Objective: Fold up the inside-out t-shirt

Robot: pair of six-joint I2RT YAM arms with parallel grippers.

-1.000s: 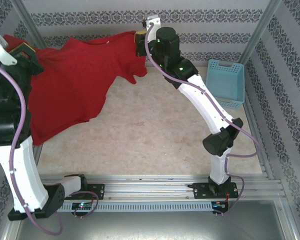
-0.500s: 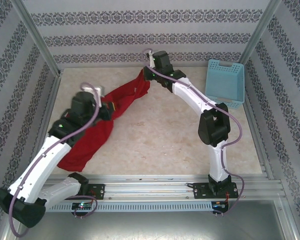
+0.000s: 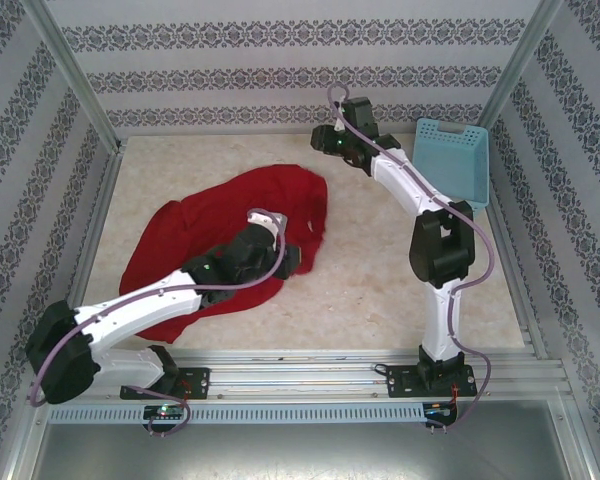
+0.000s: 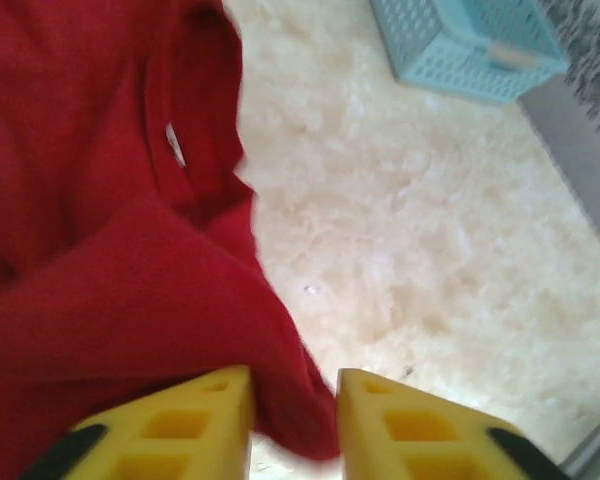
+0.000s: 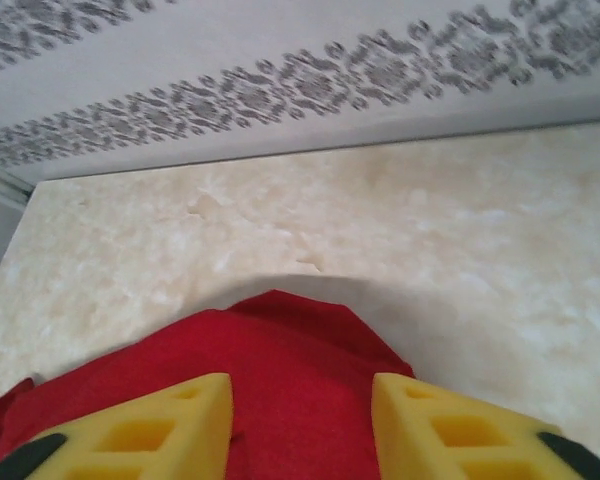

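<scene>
**Red t-shirt [image 3: 210, 225] heaped on the bench [image 3: 400, 280], both hands parted**

From above, the inside-out t-shirt lies as a rumpled heap on the left half of the bench, spread from the near left toward the far centre. The left arm reaches across its near edge, and the left hand [image 3: 288, 258] hovers well above the cloth's near right side. The right arm stretches to the far wall, and the right hand [image 3: 323, 148] hovers just beyond the shirt's far right corner. A light blue basket [image 3: 458, 160] stands at the far right, well apart from the shirt.

At the left wrist, the left hand [image 4: 293, 380] shows its two yellow fingers [image 4: 180, 425] with a narrow gap between them. A fold of the red t-shirt [image 4: 100, 280] fills that gap; whether the fingers press on it cannot be told. Higher up lies the neck opening with a small white tag [image 4: 175, 145], and the basket [image 4: 470, 45] is at the top right.

At the right wrist, the right hand [image 5: 300, 400] has its fingers set moderately wide and holds nothing. The shirt's rounded edge [image 5: 280, 340] lies on the bench below them, short of the patterned wall [image 5: 280, 70].
</scene>
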